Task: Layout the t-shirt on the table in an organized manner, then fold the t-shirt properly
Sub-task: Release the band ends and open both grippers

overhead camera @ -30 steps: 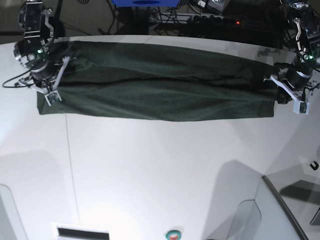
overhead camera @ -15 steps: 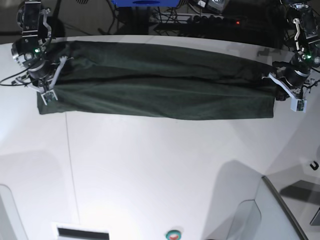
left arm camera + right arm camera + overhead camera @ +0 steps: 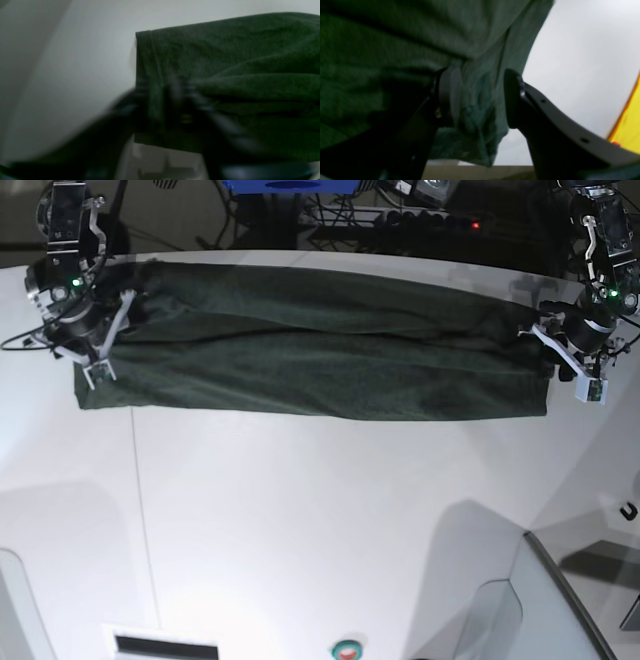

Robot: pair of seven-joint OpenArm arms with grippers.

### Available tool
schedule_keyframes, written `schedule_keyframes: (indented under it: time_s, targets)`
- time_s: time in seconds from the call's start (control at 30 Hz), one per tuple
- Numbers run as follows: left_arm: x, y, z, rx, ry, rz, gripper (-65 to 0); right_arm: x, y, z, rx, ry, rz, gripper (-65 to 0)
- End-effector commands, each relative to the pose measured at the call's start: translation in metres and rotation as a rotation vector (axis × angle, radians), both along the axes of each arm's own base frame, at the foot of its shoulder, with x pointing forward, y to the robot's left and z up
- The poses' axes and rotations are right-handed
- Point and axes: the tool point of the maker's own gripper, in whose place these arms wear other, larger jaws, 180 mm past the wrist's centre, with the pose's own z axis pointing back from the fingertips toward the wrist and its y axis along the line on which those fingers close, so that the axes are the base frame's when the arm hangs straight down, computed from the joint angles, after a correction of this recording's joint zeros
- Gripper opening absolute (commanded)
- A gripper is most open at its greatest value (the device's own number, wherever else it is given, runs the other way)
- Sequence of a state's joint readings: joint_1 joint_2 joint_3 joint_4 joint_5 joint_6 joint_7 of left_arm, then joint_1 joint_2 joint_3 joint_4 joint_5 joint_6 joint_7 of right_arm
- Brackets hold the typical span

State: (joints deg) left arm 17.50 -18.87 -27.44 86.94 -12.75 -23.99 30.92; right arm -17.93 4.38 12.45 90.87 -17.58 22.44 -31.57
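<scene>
Base view: sharp, wide-angle bowing at edges; bright glare on the table [image 3: 300, 510] low centre, soft shadows at lower corners. Both wrist views dim; left gripper [image 3: 180, 100] motion-smeared, cloth beyond it soft.

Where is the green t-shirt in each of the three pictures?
Base view: the t-shirt lies as a long band across the far part of the table.
Left wrist view: it fills the right half, its hemmed end near the middle.
Right wrist view: it covers the left and top.
Shared landmark: the white table beside the cloth's end.
</scene>
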Motion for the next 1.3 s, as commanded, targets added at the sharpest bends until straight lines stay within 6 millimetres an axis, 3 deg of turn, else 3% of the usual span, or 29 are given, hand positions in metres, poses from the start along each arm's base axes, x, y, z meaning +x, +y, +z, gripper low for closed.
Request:
schedule_keyframes:
  time_s: [0.0, 0.07, 0.17, 0.23, 0.33, 0.47, 0.57, 0.63, 0.77, 0.9, 1.03, 1.27]
  targets:
    - [0.008, 0.007, 0.015, 0.020, -0.046, -0.002, -33.2, 0.015, -0.005, 0.018, -0.016, -0.070, -0.004, -38.0]
    - [0.011, 0.009, 0.023, 0.031, -0.066, -0.002, -23.2, 0.021, -0.008, 0.030, -0.026, -0.105, -0.008, -38.0]
    - [0.013, 0.035, 0.052, 0.067, -0.142, 0.068, -14.2, 0.023, -0.013, 0.041, -0.022, -0.144, -0.053, -37.8]
    - [0.012, 0.052, 0.070, 0.094, -0.186, 0.113, -13.0, 0.025, -0.016, 0.047, -0.021, -0.163, -0.071, -37.8]
    - [0.005, 0.073, 0.080, 0.114, -0.207, 0.169, -12.7, 0.025, -0.017, 0.048, -0.021, -0.167, -0.074, -37.8]
    - [-0.007, 0.083, 0.060, -0.034, -0.196, 0.199, -12.3, 0.023, -0.014, 0.046, -0.017, -0.162, -0.071, -37.8]
    - [-0.020, 0.075, 0.035, -0.224, -0.181, 0.147, -12.2, 0.022, -0.014, 0.045, -0.016, -0.157, -0.068, -37.8]
    - [-0.031, 0.084, 0.017, -0.307, -0.159, 0.200, -12.2, 0.019, -0.014, 0.043, -0.015, -0.150, -0.069, -37.8]
    - [-0.029, 0.094, -0.005, -0.404, -0.159, 0.305, -12.7, 0.016, -0.013, 0.041, -0.013, -0.144, -0.067, -37.8]
    - [-0.021, 0.094, -0.010, -0.429, -0.162, 0.319, -12.7, 0.016, -0.013, 0.041, -0.013, -0.144, -0.067, -37.8]
    - [-0.006, 0.070, -0.026, -0.408, -0.079, 0.230, -13.0, 0.017, -0.012, 0.042, -0.013, -0.146, -0.064, -37.8]
    - [-0.009, 0.038, -0.066, -0.436, 0.026, 0.226, -13.2, 0.016, -0.012, 0.042, -0.012, -0.144, -0.064, -37.8]
